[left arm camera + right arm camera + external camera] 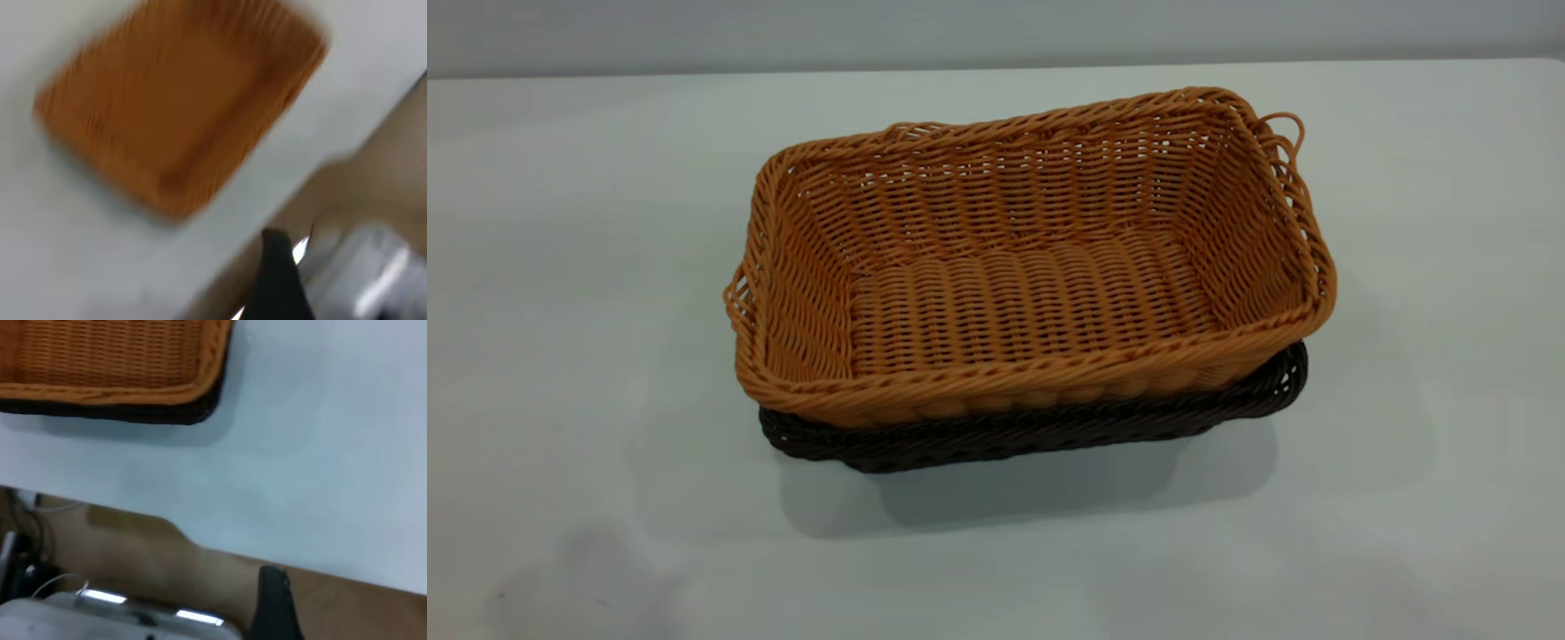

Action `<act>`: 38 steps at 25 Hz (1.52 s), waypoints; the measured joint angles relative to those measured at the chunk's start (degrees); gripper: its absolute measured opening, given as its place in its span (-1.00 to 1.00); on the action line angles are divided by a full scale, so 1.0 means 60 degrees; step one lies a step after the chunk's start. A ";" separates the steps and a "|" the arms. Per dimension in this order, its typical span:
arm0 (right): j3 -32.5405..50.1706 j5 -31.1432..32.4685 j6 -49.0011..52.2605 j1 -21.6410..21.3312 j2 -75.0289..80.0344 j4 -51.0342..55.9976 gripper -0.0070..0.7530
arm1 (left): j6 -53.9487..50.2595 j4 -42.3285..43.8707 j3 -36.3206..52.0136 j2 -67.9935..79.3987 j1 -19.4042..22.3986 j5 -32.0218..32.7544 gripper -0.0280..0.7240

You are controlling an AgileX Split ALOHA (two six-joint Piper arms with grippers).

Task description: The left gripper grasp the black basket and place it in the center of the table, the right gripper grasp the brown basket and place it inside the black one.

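On the table (560,267), from the exterior view, you see the brown basket (1032,267) already sitting inside the black basket (1049,431), near the center; no arm shows here. From the left wrist, you see the brown basket (180,100) well apart from the left gripper (277,280); only one dark finger shows, so I cannot tell its state. From the right wrist, both baskets are far from the right gripper (273,603), and again I cannot tell. I judge the nesting done; you only need to park both arms.
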 joint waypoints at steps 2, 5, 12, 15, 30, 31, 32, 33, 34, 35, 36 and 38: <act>0.0701 -0.0362 0.0000 0.0000 -0.0541 -0.0153 0.27 | -0.0841 0.1126 0.0000 0.0000 0.0000 0.0758 0.39; 0.1714 -0.0873 0.0000 0.0000 -0.1098 -0.0167 0.27 | -0.2043 0.2687 0.0009 0.0000 0.0000 0.1888 0.39; 0.2280 -0.0989 0.0165 0.0000 -0.1279 -0.0051 0.27 | -0.3269 0.4603 0.0920 -0.0039 0.0000 0.2102 0.39; 0.2292 -0.0998 0.0165 0.0000 -0.1283 0.0147 0.27 | -0.3298 0.4666 0.1679 -0.0039 0.0000 0.1904 0.39; 0.2292 -0.0998 0.0165 0.0000 -0.1283 0.0158 0.27 | -0.4640 0.4657 0.3669 -0.1483 0.0000 0.1242 0.39; 0.2292 -0.0998 0.0165 0.0000 -0.1283 0.0158 0.27 | -0.4640 0.4657 0.3669 -0.1805 0.0000 0.1303 0.39; 0.2292 -0.0998 0.0165 0.0000 -0.1283 0.0158 0.27 | -0.4640 0.4657 0.3669 -0.2085 0.0000 0.1362 0.39; 0.2292 -0.0998 0.0165 0.0000 -0.1283 0.0158 0.27 | -0.4640 0.4657 0.3669 -0.2431 0.0000 0.1401 0.39; 0.2292 -0.0998 0.0165 0.0000 -0.1283 0.0158 0.27 | -0.4691 0.4657 0.3671 -0.2790 0.0000 0.1410 0.39; 0.2292 -0.0998 0.0165 0.0000 -0.1283 0.0158 0.27 | -0.4780 0.4657 0.3679 -0.3158 0.0000 0.1418 0.39; 0.2292 -0.0998 0.0165 0.0000 -0.1283 0.0158 0.27 | -0.4856 0.4657 0.3679 -0.3468 0.0000 0.1428 0.39; 0.2292 -0.0998 0.0165 0.0000 -0.1283 0.0158 0.27 | -0.5041 0.4657 0.3679 -0.4227 0.0000 0.1408 0.39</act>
